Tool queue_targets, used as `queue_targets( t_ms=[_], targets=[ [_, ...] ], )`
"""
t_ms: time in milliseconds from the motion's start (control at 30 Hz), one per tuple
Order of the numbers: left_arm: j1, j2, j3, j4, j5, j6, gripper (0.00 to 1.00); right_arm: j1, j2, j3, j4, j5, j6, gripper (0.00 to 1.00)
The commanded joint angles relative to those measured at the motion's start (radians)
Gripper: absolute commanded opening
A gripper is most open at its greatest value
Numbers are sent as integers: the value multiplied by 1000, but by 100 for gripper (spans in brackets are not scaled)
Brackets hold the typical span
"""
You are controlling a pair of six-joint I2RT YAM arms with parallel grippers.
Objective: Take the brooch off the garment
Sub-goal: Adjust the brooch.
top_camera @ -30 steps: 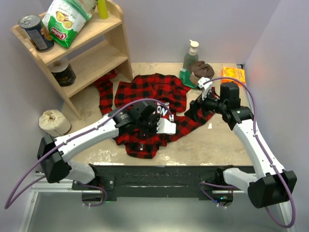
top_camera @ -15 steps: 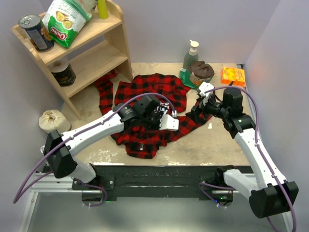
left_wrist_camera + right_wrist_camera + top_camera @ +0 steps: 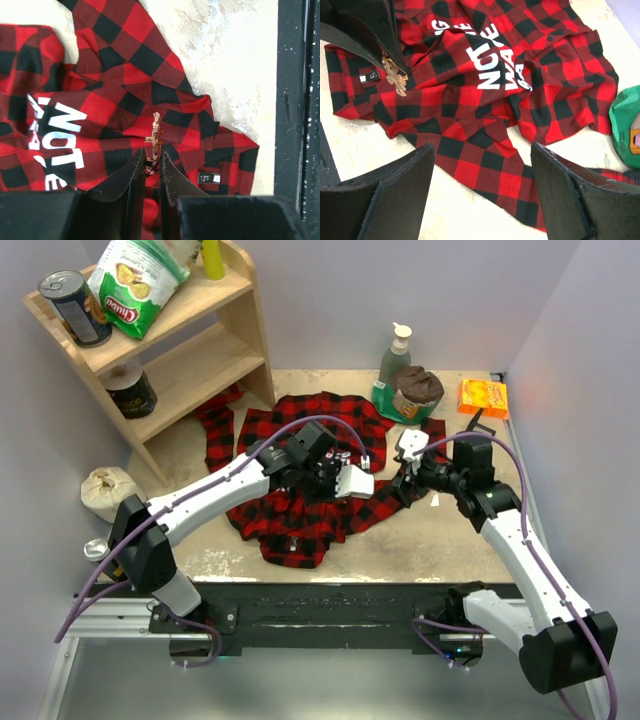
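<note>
Left gripper [image 3: 152, 151]: nips brooch [image 3: 155, 132] end on shirt [image 3: 115, 75], long axis in line with fingers [image 3: 131, 175]; right gripper [image 3: 481, 147]: gapes wide, farther off.

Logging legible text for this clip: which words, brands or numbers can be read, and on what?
"NOT": white block letters on the red-and-black plaid of the shirt; other lines folded, unreadable.
"5": small black tag at the shirt hem.
"Chio", seemingly: green chip bag.
Can, orange box, bottle: print too small to read.
</note>
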Motion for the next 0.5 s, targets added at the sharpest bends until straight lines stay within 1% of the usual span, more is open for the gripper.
queue_targets(
  t_ms=[0,133,233,300,400,467],
  targets=[
    [14,18,50,-50,22,-44,0,6,-2,-8,71,-48,-11,75],
    [17,37,73,-84,53,-45,0,6,17,-11,97,-140,32,71],
    [28,47,95,-101,84,-49,0,9,35,-17,121,-176,64,62],
    [36,46,102,-104,91,-52,0,9,44,-26,146,-191,98,58],
    [51,31,104,-81,116,-66,0,7,73,-39,198,-254,150,52],
    [62,24,102,-61,137,-80,0,7,95,-43,249,-297,203,49]
  ],
)
